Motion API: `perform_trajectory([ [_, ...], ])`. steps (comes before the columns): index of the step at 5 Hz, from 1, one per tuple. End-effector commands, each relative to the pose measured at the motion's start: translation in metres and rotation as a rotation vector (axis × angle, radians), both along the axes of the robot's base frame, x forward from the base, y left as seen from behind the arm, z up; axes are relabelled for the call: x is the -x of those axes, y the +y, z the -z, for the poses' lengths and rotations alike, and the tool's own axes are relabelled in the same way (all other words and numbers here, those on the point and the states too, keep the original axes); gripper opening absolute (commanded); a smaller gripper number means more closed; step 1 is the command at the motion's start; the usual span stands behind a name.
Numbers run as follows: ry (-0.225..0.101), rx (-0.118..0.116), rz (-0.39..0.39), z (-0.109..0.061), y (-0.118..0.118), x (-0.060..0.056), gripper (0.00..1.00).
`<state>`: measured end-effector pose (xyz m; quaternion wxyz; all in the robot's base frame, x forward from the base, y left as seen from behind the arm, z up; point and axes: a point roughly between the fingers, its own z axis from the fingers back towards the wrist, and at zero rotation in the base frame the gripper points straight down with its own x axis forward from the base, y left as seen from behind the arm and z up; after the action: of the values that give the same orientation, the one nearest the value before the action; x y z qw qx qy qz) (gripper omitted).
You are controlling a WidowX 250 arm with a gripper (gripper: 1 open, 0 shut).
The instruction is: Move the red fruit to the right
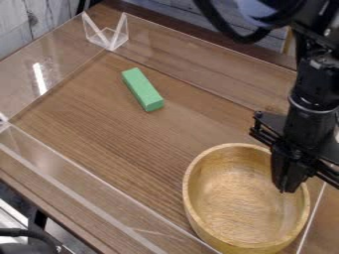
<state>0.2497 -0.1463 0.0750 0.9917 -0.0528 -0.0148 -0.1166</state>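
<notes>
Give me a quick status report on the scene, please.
Gripper down at wooden bowl rim, jaws narrowed. Red fruit hidden, grip unconfirmed. Green block well clear.

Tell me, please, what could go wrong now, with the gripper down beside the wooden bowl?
1. The red fruit is hidden behind the gripper, so the pictures cannot confirm a grip; it may slip out when lifted.
2. The fingers hang right at the rim of the wooden bowl; a sideways move could knock or drag the bowl.
3. The fruit may drop into the bowl instead of going to the right.
</notes>
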Motion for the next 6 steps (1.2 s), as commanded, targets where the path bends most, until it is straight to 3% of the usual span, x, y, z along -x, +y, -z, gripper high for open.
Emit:
perform_trajectory([
  [1, -0.061, 0.041, -0.027, -0.015, 0.003, -0.005, 1.00],
  [2, -0.086, 0.045, -0.052, -0.022, 0.011, -0.003, 0.00],
  [3, -0.097, 0.048, -0.075, -0.028, 0.017, 0.003, 0.00],
  [4, -0.094, 0.048, -0.055, -0.019, 0.015, 0.003, 1.00],
  [5, -0.083, 0.046, -0.036, -0.011, 0.014, 0.003, 1.00],
  [6, -0.089, 0.051, -0.022, -0.006, 0.013, 0.001, 0.00],
])
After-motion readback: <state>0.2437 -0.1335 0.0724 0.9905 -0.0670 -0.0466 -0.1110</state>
